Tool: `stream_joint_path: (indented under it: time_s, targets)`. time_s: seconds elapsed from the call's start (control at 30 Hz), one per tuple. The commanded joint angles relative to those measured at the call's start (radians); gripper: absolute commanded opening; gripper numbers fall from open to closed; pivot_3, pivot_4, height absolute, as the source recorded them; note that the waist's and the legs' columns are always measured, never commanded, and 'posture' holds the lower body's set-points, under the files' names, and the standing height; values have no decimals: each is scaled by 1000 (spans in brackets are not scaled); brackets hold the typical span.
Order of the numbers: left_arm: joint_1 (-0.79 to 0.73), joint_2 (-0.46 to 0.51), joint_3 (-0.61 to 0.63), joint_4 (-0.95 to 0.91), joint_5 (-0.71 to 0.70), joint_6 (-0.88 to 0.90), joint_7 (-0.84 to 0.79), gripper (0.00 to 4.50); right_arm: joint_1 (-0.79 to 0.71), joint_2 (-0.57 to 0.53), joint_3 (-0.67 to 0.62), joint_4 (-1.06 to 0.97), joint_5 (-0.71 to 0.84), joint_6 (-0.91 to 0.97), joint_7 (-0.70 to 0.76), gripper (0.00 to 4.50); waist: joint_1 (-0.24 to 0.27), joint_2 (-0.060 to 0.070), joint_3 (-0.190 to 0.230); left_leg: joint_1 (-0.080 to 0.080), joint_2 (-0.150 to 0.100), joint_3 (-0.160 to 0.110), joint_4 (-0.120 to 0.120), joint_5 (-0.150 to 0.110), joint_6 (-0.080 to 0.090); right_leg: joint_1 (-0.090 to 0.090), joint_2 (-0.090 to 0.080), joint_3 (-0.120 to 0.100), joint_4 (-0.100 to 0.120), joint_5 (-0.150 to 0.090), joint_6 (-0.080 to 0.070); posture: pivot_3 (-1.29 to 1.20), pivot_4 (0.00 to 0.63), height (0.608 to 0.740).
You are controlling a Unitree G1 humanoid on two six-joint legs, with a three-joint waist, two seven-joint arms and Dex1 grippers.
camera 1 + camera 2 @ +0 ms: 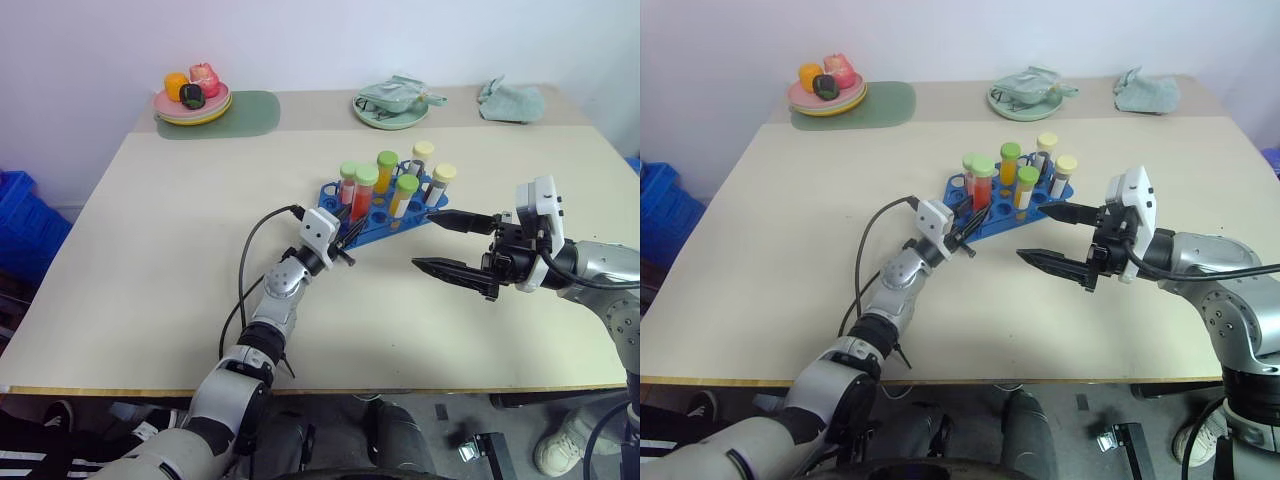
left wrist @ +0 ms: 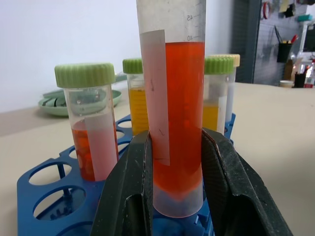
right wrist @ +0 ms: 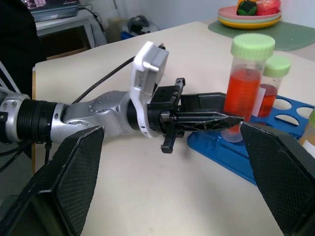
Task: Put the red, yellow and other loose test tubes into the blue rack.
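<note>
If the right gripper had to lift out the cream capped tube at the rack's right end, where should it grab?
Probably just under the cream cap of that tube, coming in level from the rack's open right side. It stands upright in the blue rack, its upper part is exposed, and green-capped neighbours crowd its left. The right gripper is already open.

table: plain beige tabletop [image 1: 150, 260], most of it bare
blue rack: [image 1: 335, 192] sits on the tabletop about mid-width, nearer the far edge, with capped tubes standing upright in it
far left corner: green mat [image 1: 250, 112] with a stack of plates [image 1: 190, 108] holding fruit
far edge, middle: pale green plate [image 1: 385, 115] with what looks like a crumpled cloth on it
far right corner: greenish rag [image 1: 512, 100] lying straight on the tabletop
</note>
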Motion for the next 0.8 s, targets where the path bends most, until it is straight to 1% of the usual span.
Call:
stream_joint_path:
  time_s: [0.03, 0.27, 0.5, 0.63, 0.8]
  targets:
    - [10, -15, -22, -73, -13, -15, -24, 776, -12, -13, -30, -16, 17, -7, 6, 4500, -1, 0, 0, 0, 0, 0, 0, 0, 0, 0, 0, 0, 0, 0, 0, 0, 150, 740]
    - [-30, -10, -17, -26, 1, -14, 8, 776, -13, -13, -26, -17, 11, -10, 7, 4500, -1, 0, 0, 0, 0, 0, 0, 0, 0, 0, 0, 0, 0, 0, 0, 0, 150, 740]
    - [-35, -6, -21, 29, 15, -33, 29, 776, -6, -12, -32, -24, 16, -6, 1, 4500, -1, 0, 0, 0, 0, 0, 0, 0, 0, 0, 0, 0, 0, 0, 0, 0, 150, 740]
    - [-20, -26, -19, 29, -1, -29, 17, 776, -2, -13, -34, -30, 18, -4, 0, 4500, -1, 0, 0, 0, 0, 0, 0, 0, 0, 0, 0, 0, 0, 0, 0, 0, 150, 740]
    - [-28, -28, -10, 41, 8, -32, 44, 776, 11, -18, -43, -41, 23, 0, 0, 4500, -1, 0, 0, 0, 0, 0, 0, 0, 0, 0, 0, 0, 0, 0, 0, 0, 150, 740]
